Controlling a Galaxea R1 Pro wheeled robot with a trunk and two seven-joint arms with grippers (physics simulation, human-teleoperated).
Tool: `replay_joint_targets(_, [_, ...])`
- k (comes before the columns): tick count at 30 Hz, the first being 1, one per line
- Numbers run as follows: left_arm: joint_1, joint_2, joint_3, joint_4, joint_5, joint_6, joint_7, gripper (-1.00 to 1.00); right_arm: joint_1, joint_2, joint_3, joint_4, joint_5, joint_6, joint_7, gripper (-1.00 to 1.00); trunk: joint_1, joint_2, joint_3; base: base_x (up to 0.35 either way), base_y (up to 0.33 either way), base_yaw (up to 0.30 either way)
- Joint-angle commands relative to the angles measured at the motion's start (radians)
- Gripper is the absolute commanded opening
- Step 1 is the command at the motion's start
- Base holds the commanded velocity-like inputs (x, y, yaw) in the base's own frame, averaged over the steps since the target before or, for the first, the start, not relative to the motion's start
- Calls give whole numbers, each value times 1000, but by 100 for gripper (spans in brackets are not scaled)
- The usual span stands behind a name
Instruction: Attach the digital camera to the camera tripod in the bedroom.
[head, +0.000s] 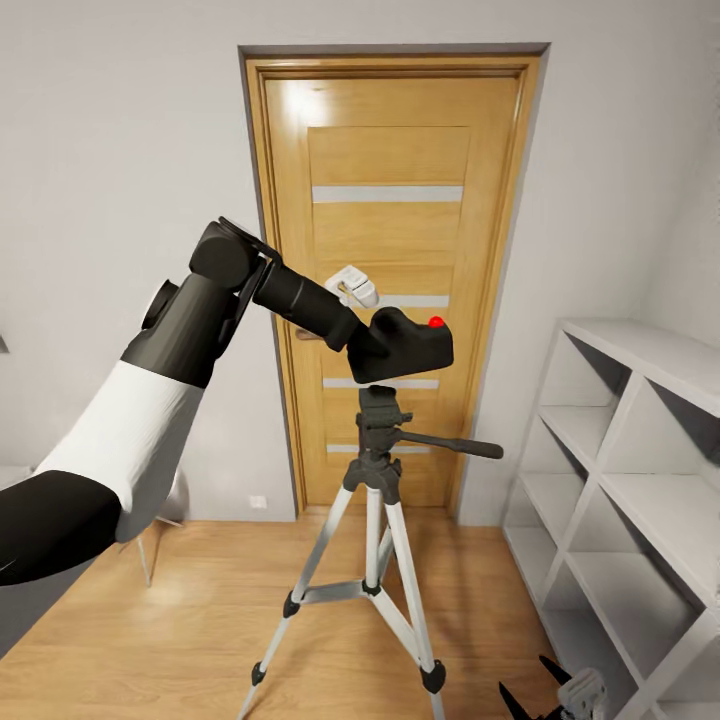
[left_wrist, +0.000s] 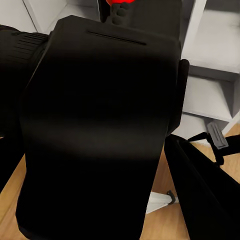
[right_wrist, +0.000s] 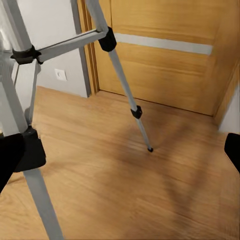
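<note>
While extended, left arm (head: 180, 330) (raised) holds camera (head: 405, 345).

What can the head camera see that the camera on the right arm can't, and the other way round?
Head view alone: the left claw holding the digital camera just above the head of the camera tripod, the pan handle, and the white shelving.

Right wrist view alone: a close look at one tripod foot resting on the planks.

Both share: the tripod's silver legs, the oak door and the wood floor.
</note>
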Motion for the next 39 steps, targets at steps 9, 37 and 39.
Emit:
replay_joint_targets(9, [-1,0,-2,0,-13,10,-9,-100,-1,47,-8,-24,8,-2,4,100,1,-2,-2,0,-7,0])
replay_joint_targets(37, [0,58,-9,0,-14,10,-9,-100,-1,68,-2,-30,8,-8,3,100,1,-2,-2,-26,22,0])
replay_joint_targets(39, [0,58,-10,0,-14,10,-9,-100,-1,68,-2,-30,8,-8,2,100,1,-2,-2,-128,102,0])
